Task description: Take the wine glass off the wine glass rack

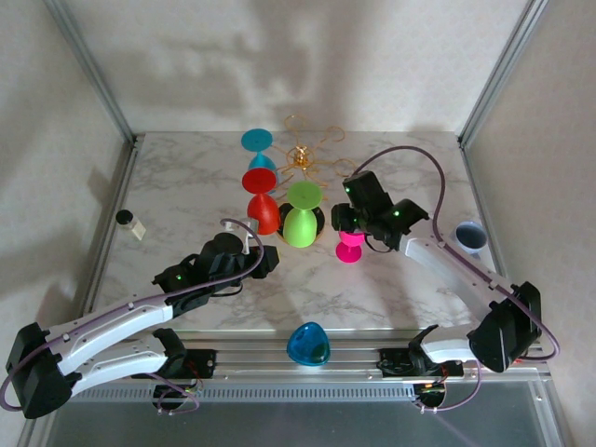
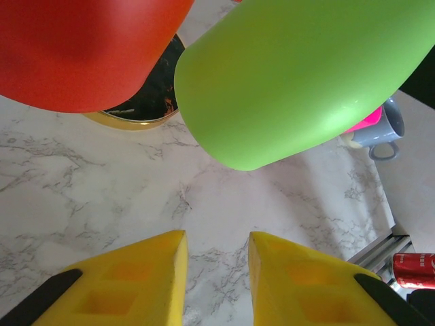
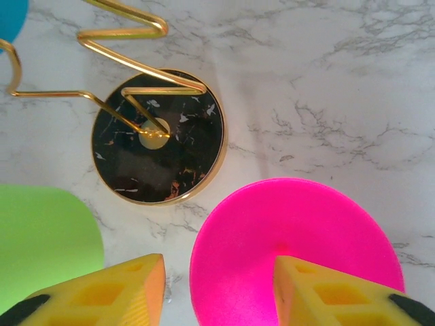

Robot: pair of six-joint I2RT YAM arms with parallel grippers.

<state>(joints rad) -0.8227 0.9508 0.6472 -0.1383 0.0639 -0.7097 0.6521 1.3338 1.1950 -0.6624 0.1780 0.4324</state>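
The wine glass rack [image 1: 303,156] stands at the back middle of the counter [image 1: 186,186], its round black base [image 3: 158,136] flat on the marble. A teal glass [image 1: 256,140] hangs at its 9 o'clock, a red glass [image 1: 261,200] at 7 and a green glass [image 1: 301,219] at 6. The pink wine glass [image 1: 350,245] is at its 5 o'clock, clear of the wire arms. The right gripper [image 3: 219,265] is above it, one finger over the glass and the other outside its rim. The left gripper [image 2: 217,238], near 8 o'clock, is slightly parted with nothing between its fingers.

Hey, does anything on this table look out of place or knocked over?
The blue glass lies tipped on its side at the table's near edge, well away from the wine glass rack.
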